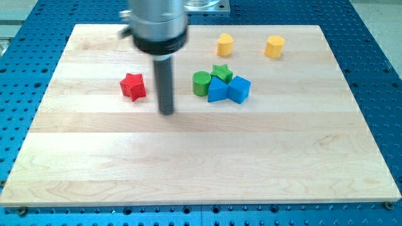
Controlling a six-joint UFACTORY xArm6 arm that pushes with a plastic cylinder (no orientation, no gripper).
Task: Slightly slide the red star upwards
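Silver-grey cylinder housing (black-collared) ending in a straight dark rod.

Bright, even overhead light, pale wooden board evenly lit with no glare, only faint soft shadows beside the blocks resting on it, rod housing above the board slightly soft, board edges look straight, colours vivid

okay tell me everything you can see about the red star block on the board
The red star is a small, chunky block with a star-shaped top and short straight sides, solid matte red. It lies flat on the pale wooden board, in the view's left half, standing alone with nothing touching it. My tip sits a little to its right and slightly lower in the view, with a clear gap between them.
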